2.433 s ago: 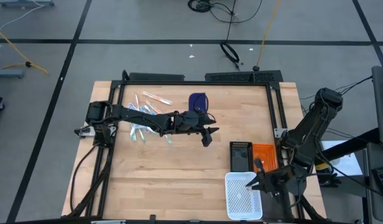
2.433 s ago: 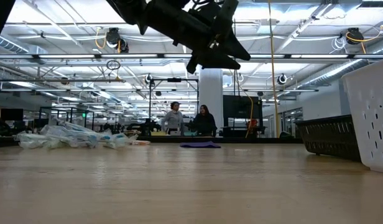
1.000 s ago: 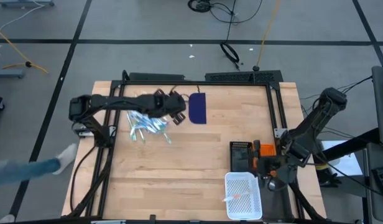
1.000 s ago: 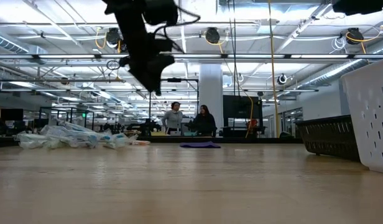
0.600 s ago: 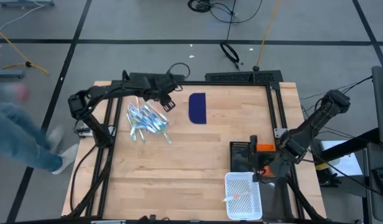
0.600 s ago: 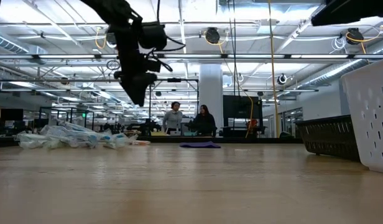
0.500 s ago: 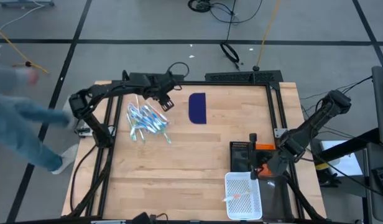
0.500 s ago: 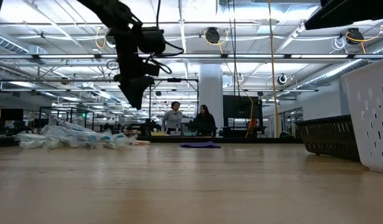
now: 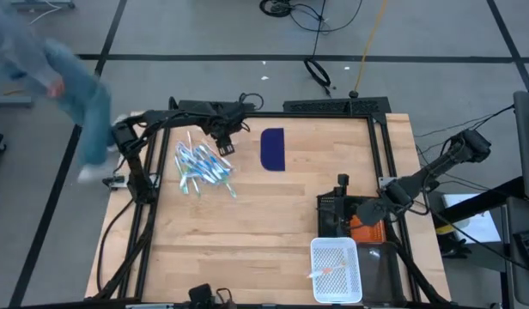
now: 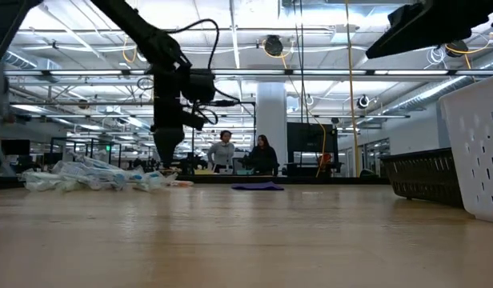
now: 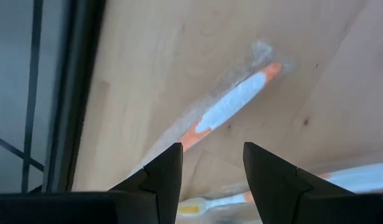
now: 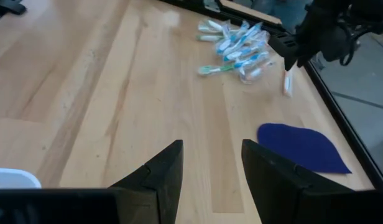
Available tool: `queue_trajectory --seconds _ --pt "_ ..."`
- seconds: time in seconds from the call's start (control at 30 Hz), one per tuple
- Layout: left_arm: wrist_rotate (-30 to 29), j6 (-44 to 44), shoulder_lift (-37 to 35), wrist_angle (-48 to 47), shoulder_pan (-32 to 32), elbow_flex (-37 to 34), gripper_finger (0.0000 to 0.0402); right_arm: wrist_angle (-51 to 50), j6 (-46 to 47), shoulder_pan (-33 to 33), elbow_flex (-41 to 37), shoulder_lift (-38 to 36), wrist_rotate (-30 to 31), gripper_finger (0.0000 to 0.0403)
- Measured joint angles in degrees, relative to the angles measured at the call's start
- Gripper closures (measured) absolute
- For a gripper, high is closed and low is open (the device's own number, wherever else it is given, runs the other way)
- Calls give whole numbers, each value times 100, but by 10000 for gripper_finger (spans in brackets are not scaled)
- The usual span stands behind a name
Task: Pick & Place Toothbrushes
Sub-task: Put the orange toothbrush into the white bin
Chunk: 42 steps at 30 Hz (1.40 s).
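the toothbrushes [image 9: 198, 166] sit in a loose heap on the far-left part of the wooden table [image 9: 273, 223], mostly light blue and white, and many look wrapped in clear film, with a few strays at the heap's fringe. from the near side: the white basket [image 9: 336, 270] holds what looks like 1 brush already, with a black bin [image 9: 332, 215] and something orange [image 9: 365, 211] just behind it. the right gripper [image 12: 207, 163] hangs over that corner, fingers apart, nothing between them, pointing across the bare boards toward the heap. plenty of open wood between basket and heap, so the carry path looks free. further out, the dark blue flat piece [image 9: 273, 148] lies just right of the pile, worth steering round. at the far edge, the left gripper [image 9: 223, 142] is down at the heap's far-right fringe, jaws spread, empty, and its wrist view shows an orange-and-white wrapped brush [image 11: 232, 106] lying alone on the wood just ahead of the fingertips. my read: these are light, stiff little sticks, the film likely slick and crinkly, so pinch across the handle's middle. the black frame rail [image 11: 70, 93] runs close beside that brush, so room there is tight. a person [image 9: 63, 81] passes beyond the table's far-left corner.
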Motion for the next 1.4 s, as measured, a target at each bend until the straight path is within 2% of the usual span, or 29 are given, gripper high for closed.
queue_trajectory --seconds 0.27,0.4,0.67,1.03,1.17,1.33,1.4 --pt "24 784 184 39 169 0 229 29 -42 -262 1 0 -310 248" --pt "33 861 270 63 336 2 229 42 -66 -328 0 0 -323 248" --pt "431 875 466 153 588 4 229 77 -193 -333 0 0 -322 248" --pt "642 1015 773 210 642 31 232 105 -225 -344 0 0 -321 248" --pt "689 1061 759 197 640 25 274 110 -266 -405 0 0 -319 248" --pt "780 1120 765 168 631 16 378 127 -302 -504 1 0 -321 248" --pt "789 1092 769 168 629 15 389 127 -302 -522 1 0 -321 248"
